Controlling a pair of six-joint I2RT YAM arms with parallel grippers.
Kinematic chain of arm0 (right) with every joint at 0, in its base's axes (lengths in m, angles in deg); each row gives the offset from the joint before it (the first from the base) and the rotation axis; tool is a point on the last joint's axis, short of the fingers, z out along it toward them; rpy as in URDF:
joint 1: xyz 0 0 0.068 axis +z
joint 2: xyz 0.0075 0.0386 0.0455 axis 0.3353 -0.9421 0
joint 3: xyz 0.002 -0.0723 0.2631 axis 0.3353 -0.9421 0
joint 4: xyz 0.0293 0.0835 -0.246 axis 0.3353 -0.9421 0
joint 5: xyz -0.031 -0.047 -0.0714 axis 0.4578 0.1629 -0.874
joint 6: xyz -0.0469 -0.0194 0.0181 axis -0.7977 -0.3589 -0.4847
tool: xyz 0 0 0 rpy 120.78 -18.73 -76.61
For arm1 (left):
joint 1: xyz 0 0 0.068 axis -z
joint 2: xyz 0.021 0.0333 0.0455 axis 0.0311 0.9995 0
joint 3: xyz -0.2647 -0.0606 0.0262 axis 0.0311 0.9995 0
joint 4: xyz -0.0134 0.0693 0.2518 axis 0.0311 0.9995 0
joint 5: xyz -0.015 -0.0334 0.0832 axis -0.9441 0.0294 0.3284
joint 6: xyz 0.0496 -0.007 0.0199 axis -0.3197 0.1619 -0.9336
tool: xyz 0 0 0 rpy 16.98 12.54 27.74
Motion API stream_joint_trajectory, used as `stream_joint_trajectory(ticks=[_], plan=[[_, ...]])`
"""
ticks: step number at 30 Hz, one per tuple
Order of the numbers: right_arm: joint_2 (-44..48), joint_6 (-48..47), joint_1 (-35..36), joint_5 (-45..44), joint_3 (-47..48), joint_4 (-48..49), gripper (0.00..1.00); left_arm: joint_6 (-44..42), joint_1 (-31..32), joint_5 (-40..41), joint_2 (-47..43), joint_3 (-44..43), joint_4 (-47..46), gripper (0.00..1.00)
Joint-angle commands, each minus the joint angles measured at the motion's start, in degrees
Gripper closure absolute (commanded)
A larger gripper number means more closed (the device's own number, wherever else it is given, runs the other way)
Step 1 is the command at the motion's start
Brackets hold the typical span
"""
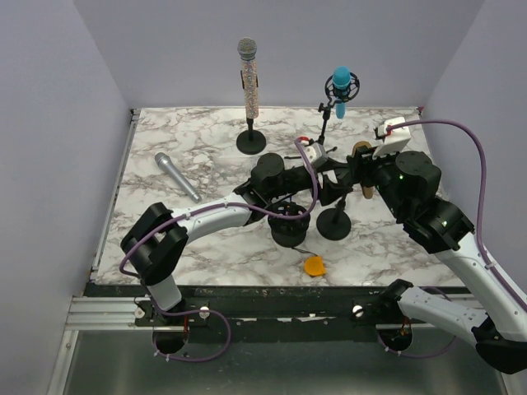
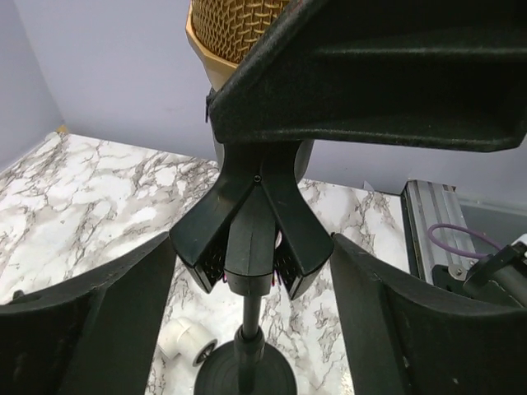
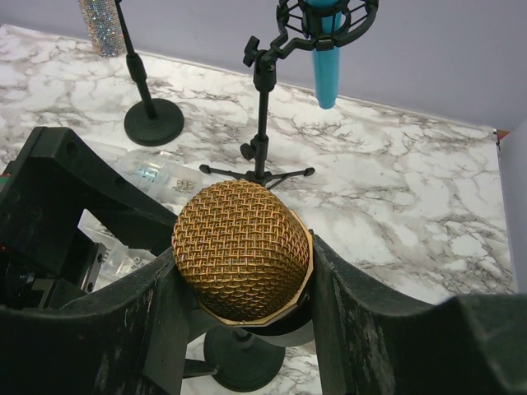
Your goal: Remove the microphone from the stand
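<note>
The gold-headed microphone (image 3: 239,251) sits upright in the black clip (image 2: 251,239) of a short stand with a round base (image 1: 334,224). My right gripper (image 3: 243,280) is shut on the microphone's mesh head, with a finger pressed against each side. In the top view this gripper (image 1: 362,169) is at centre right. Lower down, my left gripper (image 2: 251,329) stands open around the stand's pole. Its fingers (image 2: 107,321) flank the clip, and marble shows in the gap on both sides. The microphone's handle is mostly hidden by the clip and the fingers.
A glittery microphone (image 1: 248,82) stands on a round-base stand at the back. A blue microphone (image 1: 340,86) hangs in a shock mount on a tripod stand. A silver microphone (image 1: 177,175) lies at the left. An orange piece (image 1: 314,265) lies near the front. A white pipe elbow (image 2: 185,340) rests by the stand's base.
</note>
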Motion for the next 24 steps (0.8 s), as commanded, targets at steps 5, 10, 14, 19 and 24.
stream_joint_trajectory(ticks=[5, 10, 14, 19, 24], plan=[[0.0, 0.3, 0.2, 1.4, -0.3, 0.2, 0.99, 1.0, -0.1, -0.7, 1.9, -2.4, -2.4, 0.46], [-0.1, 0.7, 0.2, 2.3, -0.3, 0.5, 0.99, 0.6, -0.1, -0.3, 1.3, -1.8, -1.3, 0.87], [0.1, 0.7, 0.2, 3.1, -0.1, 1.2, 0.99, 1.1, -0.1, -0.4, 0.2, -0.8, 0.3, 1.0], [0.0, 0.7, 0.2, 3.6, 3.7, 2.0, 0.99, 1.1, 0.0, 0.4, -0.7, 0.1, 2.4, 1.0], [-1.6, 1.7, 0.2, 1.9, 13.6, 0.4, 0.99, 1.1, 0.1, 0.6, -0.6, 0.2, 3.4, 1.0]])
